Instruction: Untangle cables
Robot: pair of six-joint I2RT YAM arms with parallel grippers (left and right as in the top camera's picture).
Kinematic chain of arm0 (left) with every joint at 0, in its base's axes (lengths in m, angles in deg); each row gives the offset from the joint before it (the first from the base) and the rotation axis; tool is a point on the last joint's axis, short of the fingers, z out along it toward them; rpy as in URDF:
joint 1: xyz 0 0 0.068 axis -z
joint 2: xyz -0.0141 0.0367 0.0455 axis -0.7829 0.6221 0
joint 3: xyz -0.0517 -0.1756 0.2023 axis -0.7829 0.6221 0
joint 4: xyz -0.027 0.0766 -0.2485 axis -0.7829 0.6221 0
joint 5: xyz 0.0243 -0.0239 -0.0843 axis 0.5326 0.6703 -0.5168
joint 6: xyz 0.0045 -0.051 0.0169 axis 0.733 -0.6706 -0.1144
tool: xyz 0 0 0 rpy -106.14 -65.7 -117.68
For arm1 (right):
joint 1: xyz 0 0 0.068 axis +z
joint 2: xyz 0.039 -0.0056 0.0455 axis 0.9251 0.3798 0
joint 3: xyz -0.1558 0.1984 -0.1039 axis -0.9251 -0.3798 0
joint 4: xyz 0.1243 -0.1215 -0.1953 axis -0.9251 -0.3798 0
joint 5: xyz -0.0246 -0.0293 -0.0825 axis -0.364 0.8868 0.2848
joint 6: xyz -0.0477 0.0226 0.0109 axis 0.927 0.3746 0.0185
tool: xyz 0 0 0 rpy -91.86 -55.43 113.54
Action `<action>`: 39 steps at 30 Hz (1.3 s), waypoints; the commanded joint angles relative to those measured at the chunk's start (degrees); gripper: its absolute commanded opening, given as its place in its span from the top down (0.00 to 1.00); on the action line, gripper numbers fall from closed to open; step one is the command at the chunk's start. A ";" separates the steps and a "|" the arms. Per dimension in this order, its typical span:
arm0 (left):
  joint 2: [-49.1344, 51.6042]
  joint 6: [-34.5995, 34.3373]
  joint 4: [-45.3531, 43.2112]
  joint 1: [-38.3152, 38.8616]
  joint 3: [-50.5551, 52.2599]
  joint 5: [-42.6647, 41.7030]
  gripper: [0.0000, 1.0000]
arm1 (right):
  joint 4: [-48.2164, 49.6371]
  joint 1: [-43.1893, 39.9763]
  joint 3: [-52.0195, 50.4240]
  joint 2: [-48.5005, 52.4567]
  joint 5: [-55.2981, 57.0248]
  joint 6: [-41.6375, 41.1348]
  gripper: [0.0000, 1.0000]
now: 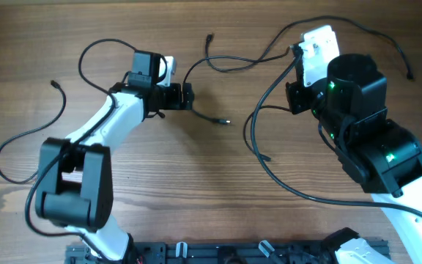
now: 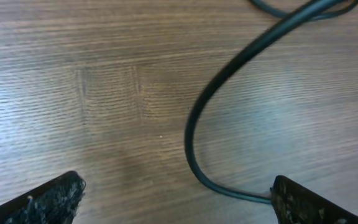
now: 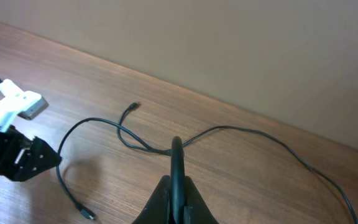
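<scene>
Cable (image 3: 176, 152) clamped in right pincer (image 3: 178, 182); nothing between left pincer (image 2: 176, 186) tips.

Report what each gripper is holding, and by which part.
Right gripper: shut on a thin black cable, pinched mid-length, not at a plug. Left gripper: open, holding nothing.
</scene>
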State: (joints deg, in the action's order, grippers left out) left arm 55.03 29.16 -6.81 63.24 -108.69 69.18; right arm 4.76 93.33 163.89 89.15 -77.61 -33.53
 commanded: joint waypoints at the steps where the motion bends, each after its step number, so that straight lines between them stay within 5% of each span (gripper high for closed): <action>1: 3.56 1.33 -1.75 0.13 0.00 0.76 0.01 | 0.33 -0.24 -0.09 -0.72 -2.34 -0.83 0.96; 6: 3.96 1.14 -5.01 0.13 0.00 0.76 0.12 | 0.31 -0.24 -0.09 -0.72 -2.56 -0.90 0.96; 19: 5.01 1.18 -7.82 0.13 0.02 1.44 0.18 | 0.33 -0.24 -0.09 -0.74 -10.16 -1.01 0.96; 21: 5.51 1.18 -7.80 0.13 0.00 1.46 0.40 | 0.33 -0.24 -0.09 -0.74 -10.14 -1.01 0.96; 30: 6.51 1.16 -7.54 0.13 0.00 1.42 0.94 | 0.31 -0.24 -0.09 -0.72 -10.10 -0.85 0.96; 38: 5.73 1.14 -5.57 0.13 0.00 1.40 0.96 | 0.24 -0.24 -0.09 -0.72 -8.28 -0.96 0.95; 39: 5.20 1.14 -5.27 0.11 0.00 1.42 0.96 | -0.07 -0.24 -0.09 -0.63 -5.99 -0.98 0.82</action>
State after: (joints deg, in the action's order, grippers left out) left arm 60.80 30.12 -12.72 63.24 -108.67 70.46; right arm 4.76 93.33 163.89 89.15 -86.53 -33.75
